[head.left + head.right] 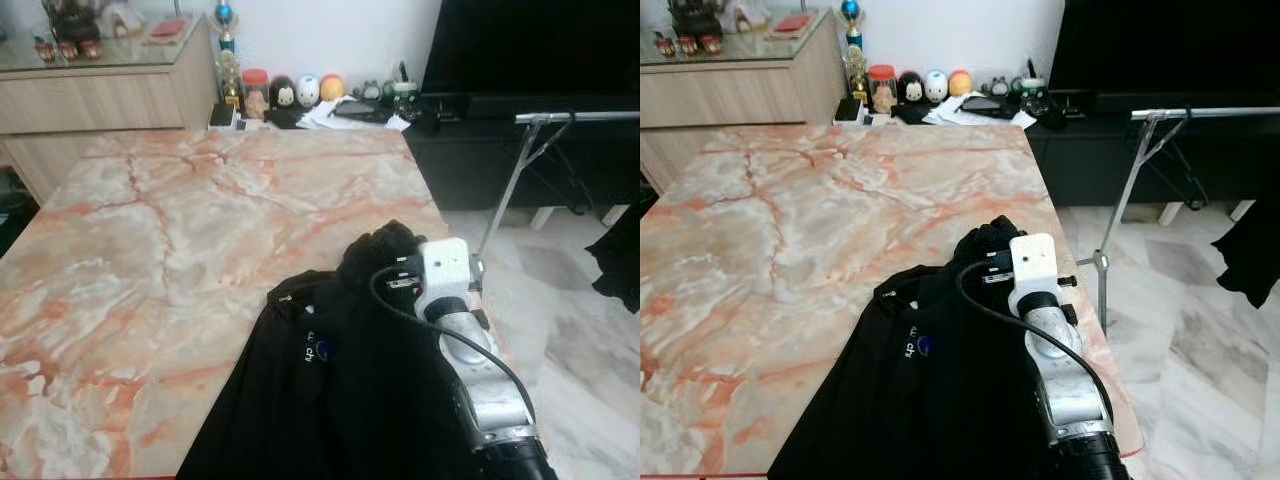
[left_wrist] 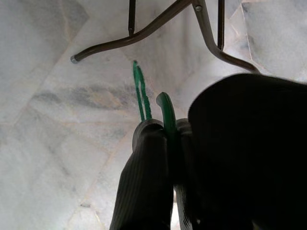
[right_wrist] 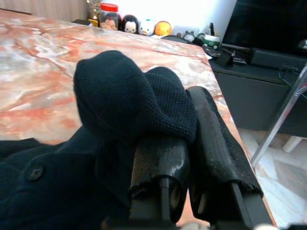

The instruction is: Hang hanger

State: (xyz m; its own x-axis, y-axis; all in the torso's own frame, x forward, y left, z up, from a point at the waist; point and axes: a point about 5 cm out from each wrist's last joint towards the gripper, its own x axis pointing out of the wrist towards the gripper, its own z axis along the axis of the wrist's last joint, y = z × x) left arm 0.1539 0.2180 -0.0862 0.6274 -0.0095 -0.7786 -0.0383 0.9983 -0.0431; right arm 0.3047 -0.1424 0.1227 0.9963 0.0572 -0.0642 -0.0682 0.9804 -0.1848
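Head views: right gripper (image 1: 990,250) held above the marble bench (image 1: 180,230), bunched in a black shirt (image 1: 330,400).

Left wrist view: left gripper (image 2: 165,143), jaws clamped on the green hanger (image 2: 165,112), above floor.

Right wrist view: jaws pinched shirt fabric.

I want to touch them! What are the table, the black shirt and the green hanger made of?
The table looks like polished marble: pink-orange veins, soft shine. The black shirt seems a knit fabric, its mesh weave showing by the right gripper. The green hanger in the left gripper looks smooth, maybe plastic-coated wire.
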